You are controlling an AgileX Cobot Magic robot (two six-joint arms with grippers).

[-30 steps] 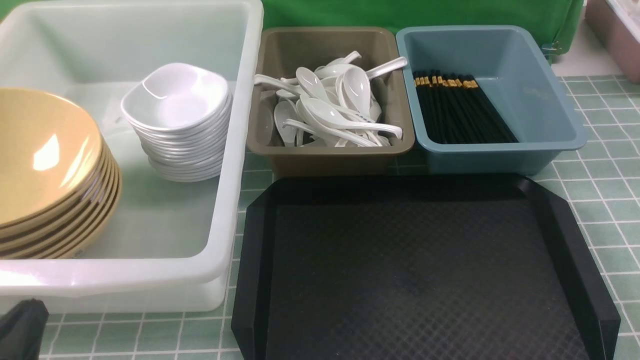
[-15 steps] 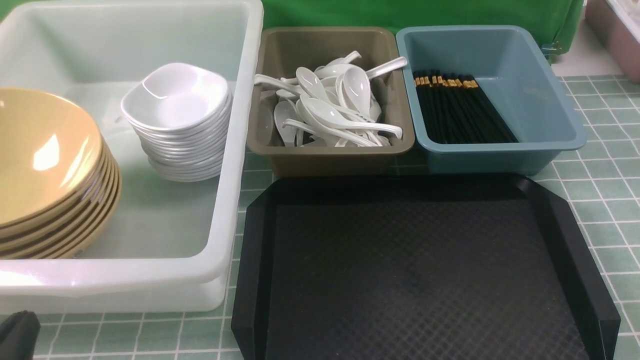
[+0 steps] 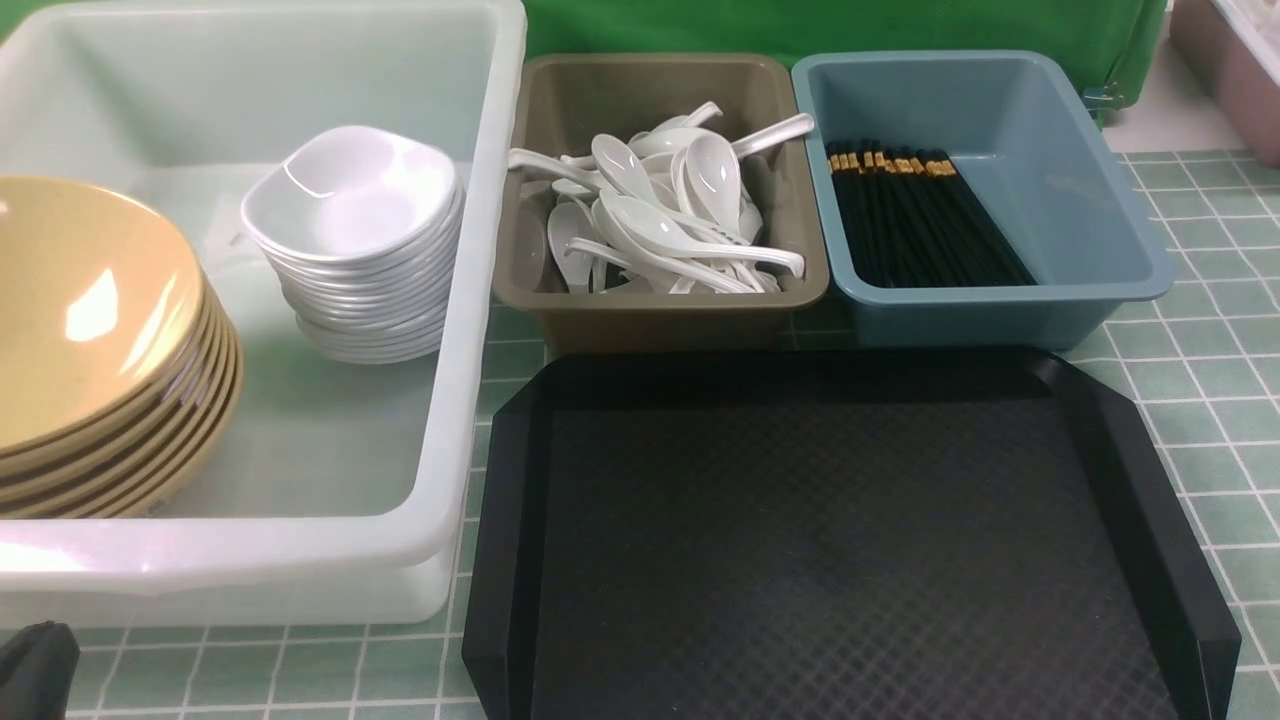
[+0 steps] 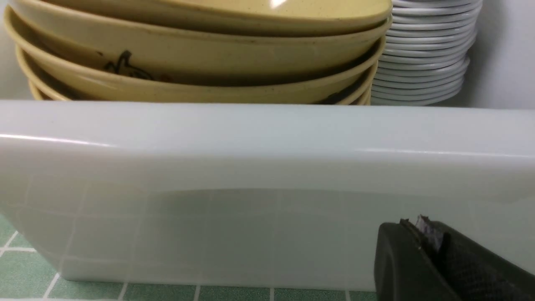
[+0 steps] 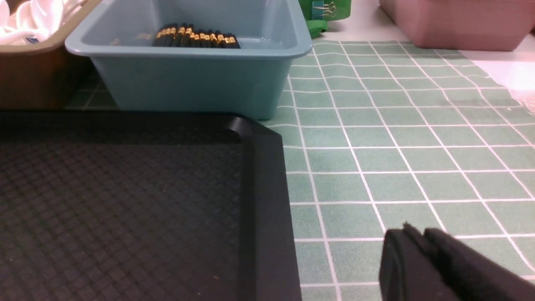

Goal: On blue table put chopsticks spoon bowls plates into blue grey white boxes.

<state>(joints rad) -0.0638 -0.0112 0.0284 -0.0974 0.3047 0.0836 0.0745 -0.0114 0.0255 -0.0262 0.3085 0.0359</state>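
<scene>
Dropped lower since a second ago, down at the near left corner: left fingers (image 3: pixel 35 665), pressed together, holding nothing, above the desk (image 3: pixel 1200 400) just before the near wall of the white box (image 3: pixel 480 300).

Widest open room on the desk's right side: bare tiles from the tray edge out to the far right. Only narrow strips of tile between the boxes and the tray.

White box filling the left, rim close beside the grey box (image 3: pixel 650 320) and the black tray (image 3: pixel 500 560). Tray bare, far edge close under grey box and blue box (image 3: pixel 1090 230), those two side by side with rims all but touching.

Bowls (image 3: pixel 90 320) stacked in the white box's near left, tilted. Plates (image 3: pixel 350 200) stacked beyond them, near the right wall, with bare floor in front.

White spoons (image 3: pixel 640 215) heaped in the grey box, one handle poking over the rim toward the blue box; the spoon (image 3: pixel 728 238) with blue marks on top of the heap.

Chopsticks (image 3: pixel 920 225) bundled along the blue box's left side, right half free.

Right fingers (image 5: pixel 418 267) low over bare tiles just right of the tray edge; apart or together, cannot tell.
</scene>
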